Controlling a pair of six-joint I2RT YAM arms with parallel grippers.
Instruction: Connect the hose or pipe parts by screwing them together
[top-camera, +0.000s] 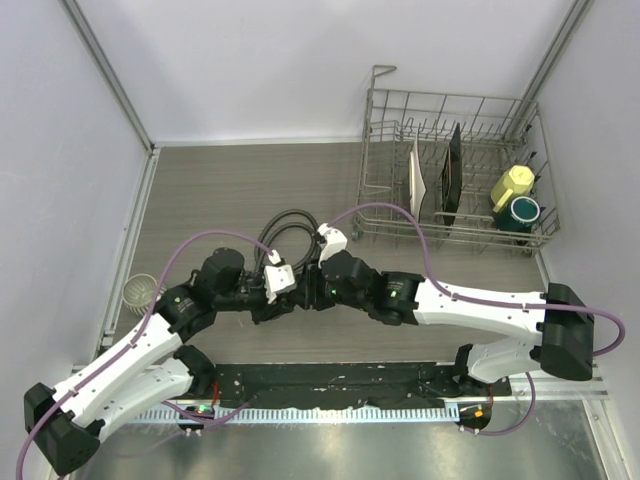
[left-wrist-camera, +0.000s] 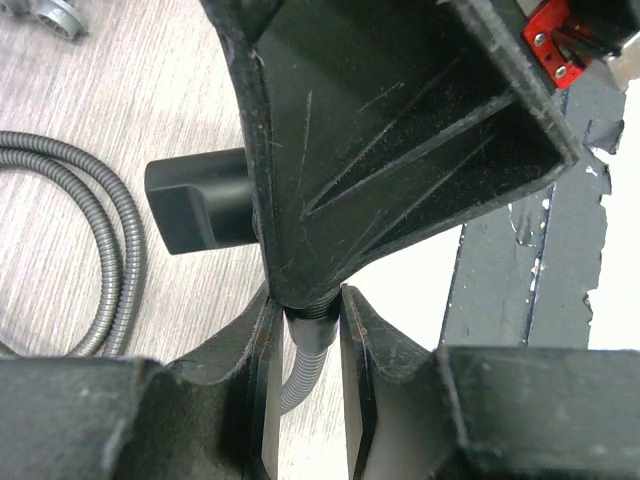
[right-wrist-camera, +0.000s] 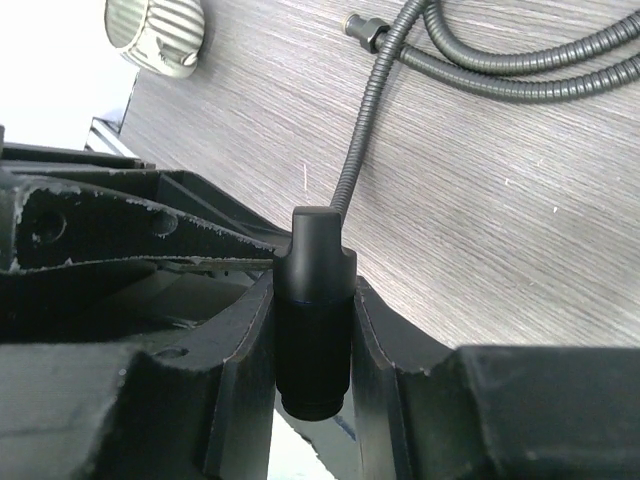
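Note:
In the left wrist view my left gripper (left-wrist-camera: 305, 312) is shut on the threaded end connector (left-wrist-camera: 312, 318) of the grey-black flexible hose (left-wrist-camera: 112, 250). The hose curves down between the fingers and lies coiled on the table (top-camera: 290, 222). My right gripper (right-wrist-camera: 312, 290) is shut on the small black nozzle fitting (right-wrist-camera: 313, 320), held upright with its threaded end down. From the left wrist, the fitting's side arm (left-wrist-camera: 195, 205) pokes out behind the right gripper's fingers, directly above the connector. Seen from above, both grippers (top-camera: 298, 293) meet tip to tip at the table's middle; the joint itself is hidden.
A wire dish rack (top-camera: 450, 170) with plates and a yellow and a green cup stands at the back right. A ribbed glass cup (top-camera: 143, 290) sits at the left edge. The hose's free end connector (right-wrist-camera: 362, 30) lies on the wood table. Purple cables arch over both arms.

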